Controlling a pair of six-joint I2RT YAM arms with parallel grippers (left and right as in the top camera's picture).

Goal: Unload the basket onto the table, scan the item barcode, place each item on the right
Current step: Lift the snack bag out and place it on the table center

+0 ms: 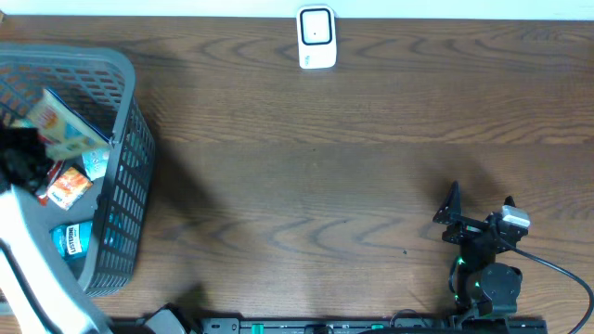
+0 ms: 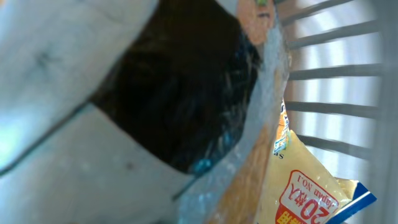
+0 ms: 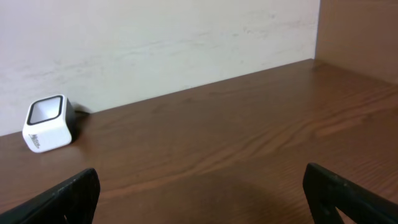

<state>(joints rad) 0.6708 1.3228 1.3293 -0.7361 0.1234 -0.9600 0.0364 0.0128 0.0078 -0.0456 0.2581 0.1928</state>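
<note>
A grey mesh basket (image 1: 125,93) at the left holds several items: an orange packet (image 1: 67,186) and a blue Listerine bottle (image 1: 70,239). My left gripper (image 1: 23,158) is up over the basket. The left wrist view is blurred by a close white and black surface, beside the yellow packet (image 2: 305,193) in clear wrap. I cannot tell what the jaws hold. The white barcode scanner (image 1: 316,37) stands at the table's far edge. My right gripper (image 1: 481,206) rests open at the near right, facing the scanner (image 3: 48,123).
The basket's wall bars (image 2: 336,74) show behind the yellow packet. A pale wall runs behind the scanner. Brown wooden tabletop stretches between the basket and the right arm, whose cable trails off to the right.
</note>
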